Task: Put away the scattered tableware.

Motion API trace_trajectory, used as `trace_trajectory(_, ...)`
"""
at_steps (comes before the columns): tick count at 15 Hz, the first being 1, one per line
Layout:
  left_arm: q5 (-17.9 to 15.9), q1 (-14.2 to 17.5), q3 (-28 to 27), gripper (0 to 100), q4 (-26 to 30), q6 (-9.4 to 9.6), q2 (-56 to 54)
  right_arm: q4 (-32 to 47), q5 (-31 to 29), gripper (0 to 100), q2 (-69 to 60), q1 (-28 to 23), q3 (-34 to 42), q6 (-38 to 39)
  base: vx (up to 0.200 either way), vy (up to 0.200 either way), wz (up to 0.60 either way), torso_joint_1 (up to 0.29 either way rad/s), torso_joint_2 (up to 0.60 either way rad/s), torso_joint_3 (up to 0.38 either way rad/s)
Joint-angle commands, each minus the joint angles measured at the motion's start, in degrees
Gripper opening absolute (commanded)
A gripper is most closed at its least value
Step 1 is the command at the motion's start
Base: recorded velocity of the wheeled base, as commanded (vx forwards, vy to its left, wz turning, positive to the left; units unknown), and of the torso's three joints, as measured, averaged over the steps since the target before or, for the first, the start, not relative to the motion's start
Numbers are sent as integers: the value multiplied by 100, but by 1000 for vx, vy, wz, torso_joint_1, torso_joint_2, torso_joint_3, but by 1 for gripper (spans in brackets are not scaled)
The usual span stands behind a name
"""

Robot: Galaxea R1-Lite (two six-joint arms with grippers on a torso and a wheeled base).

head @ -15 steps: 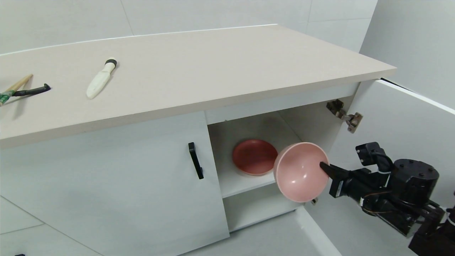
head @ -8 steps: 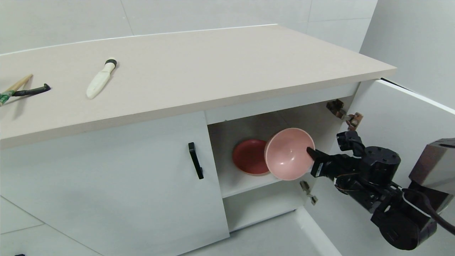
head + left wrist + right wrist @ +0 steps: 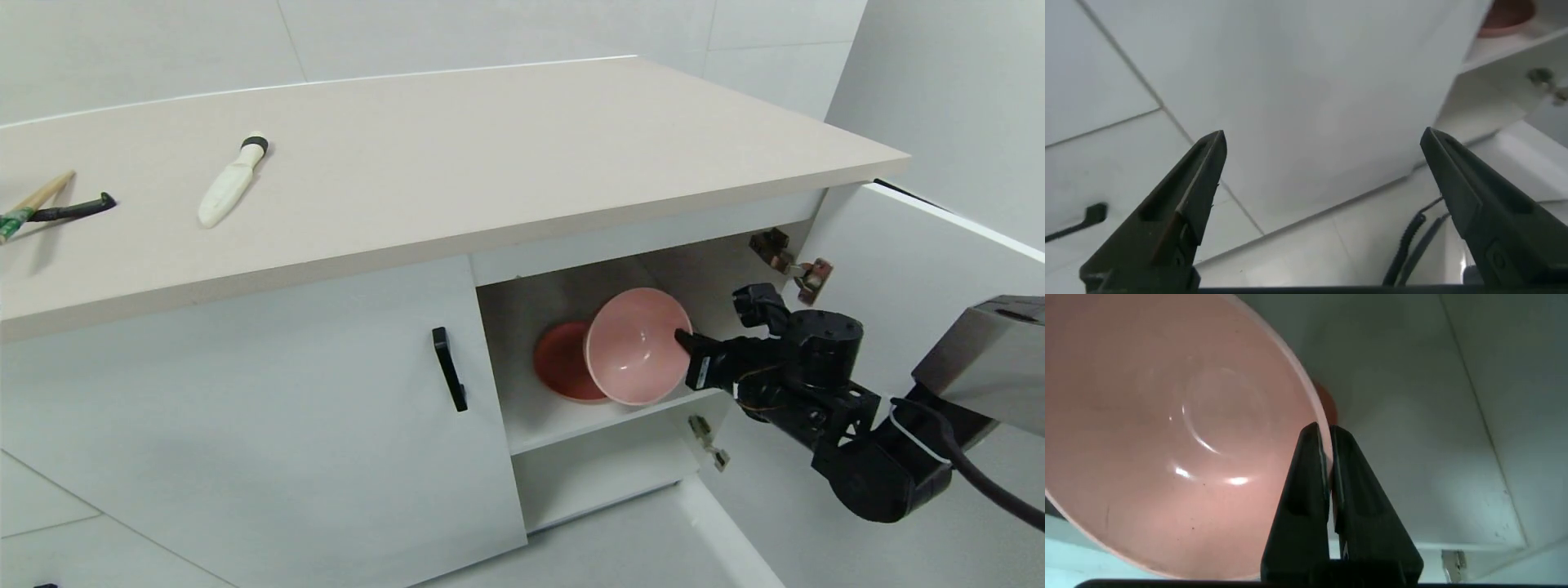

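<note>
Right now the pale pink glossy round bowl (image 3: 635, 346) hangs tipped on edge at the mouth of the open cabinet. It is above the upper white shelf (image 3: 571, 420) and in front of a dark red shallow dish (image 3: 559, 359) lying there. Whether the bowl touches either, I cannot tell. The right gripper (image 3: 682, 337) pinches its rim.

To finish well, I judge the bowl should be levelled hollow-up, carried a little deeper, and lowered onto or beside the dish before release. It needs to stay clear of the tabletop (image 3: 490, 147) edge overhead and the metal door hinge (image 3: 793, 266).

The right wrist view makes the pinch plain: fingers (image 3: 1305, 490) pressed on the rim, one inside, one outside. The head view gives the shelf layout. The left wrist view has the left gripper (image 3: 1323, 155) spread and empty, facing the closed white cabinet door (image 3: 1315, 90).
</note>
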Motion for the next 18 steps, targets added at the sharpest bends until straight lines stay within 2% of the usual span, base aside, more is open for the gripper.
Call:
trace_trajectory(1,-59,-307,0,100,-9,-10,-152,405,15,0,155,14,-529,-1,0,0,0,0,0,0)
trace_trajectory(2,-59,-316,0,100,-17,-45,-152,581,24,0,286,22,-731,-9,0,0,0,0,0,0)
trace_trajectory(3,-59,-325,0,100,-17,26,-152,651,41,0,357,22,-828,-71,0,0,0,0,0,0)
trace_trajectory(4,64,-325,9,100,-35,122,-152,686,41,0,462,22,-916,-247,0,0,0,0,0,0)
trace_trajectory(5,389,-325,9,100,-52,131,-152,686,50,0,568,22,-1004,-387,0,0,0,0,0,0)
trace_trajectory(6,512,-325,9,100,-61,105,-152,686,68,0,612,22,-1048,-405,0,0,0,0,0,0)
trace_trajectory(8,503,-325,27,100,-70,-115,-152,809,85,0,770,75,-1329,-405,0,0,0,0,0,0)
trace_trajectory(9,503,-316,27,100,-70,-115,-152,836,85,0,779,75,-1355,-405,0,0,0,0,0,0)
trace_trajectory(10,450,-316,9,100,-35,-150,-152,1170,85,0,919,66,-1795,-405,0,0,0,0,0,0)
trace_trajectory(12,134,-316,27,100,71,-229,-152,1512,94,0,990,75,-2225,-414,0,0,0,0,0,0)
trace_trajectory(14,125,-228,27,100,150,-247,-152,1635,94,0,1139,75,-2463,-414,0,0,0,0,0,0)
trace_trajectory(16,125,44,27,100,150,-212,-196,1627,94,0,1157,75,-2454,-414,0,0,0,0,0,0)
trace_trajectory(18,116,79,27,100,158,-159,-205,1627,94,0,1157,137,-2454,-414,0,0,0,0,0,0)
